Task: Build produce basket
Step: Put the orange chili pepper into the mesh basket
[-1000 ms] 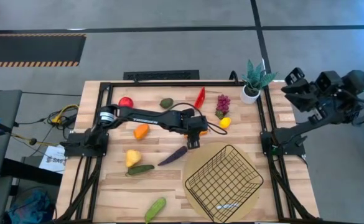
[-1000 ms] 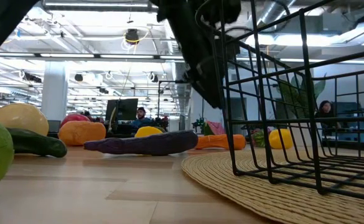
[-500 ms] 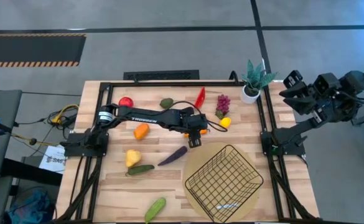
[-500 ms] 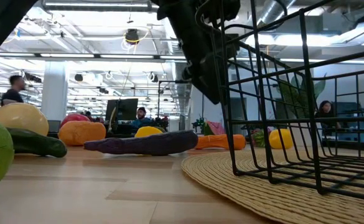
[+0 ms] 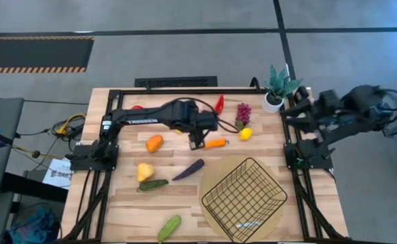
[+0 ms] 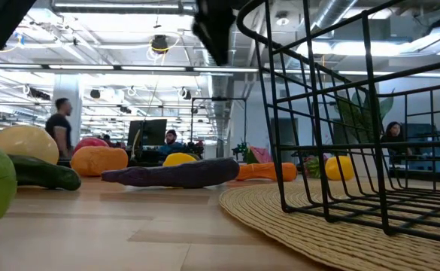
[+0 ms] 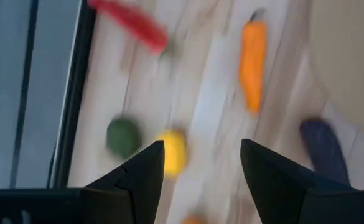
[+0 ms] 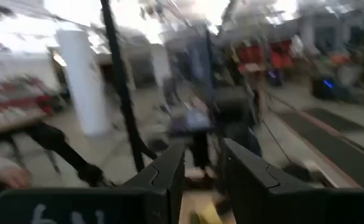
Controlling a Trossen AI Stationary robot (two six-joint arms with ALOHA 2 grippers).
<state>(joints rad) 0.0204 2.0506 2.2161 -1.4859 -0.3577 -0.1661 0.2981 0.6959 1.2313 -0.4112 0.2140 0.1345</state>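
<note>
Above the desk's middle, the left gripper [image 5: 194, 143], fingers apart and empty, has pulled back from the basket [image 5: 244, 199], uncovering the carrot [image 5: 215, 143]; nothing is loaded yet.

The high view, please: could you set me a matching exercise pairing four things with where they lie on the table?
Things:
1. carrot
2. lemon
3. basket
4. aubergine

Places:
A. on the round mat
B. just below the grapes
C. right of the left pincer
D. right of the dark cucumber

Pairs: 1-C, 2-B, 3-A, 4-D
</note>
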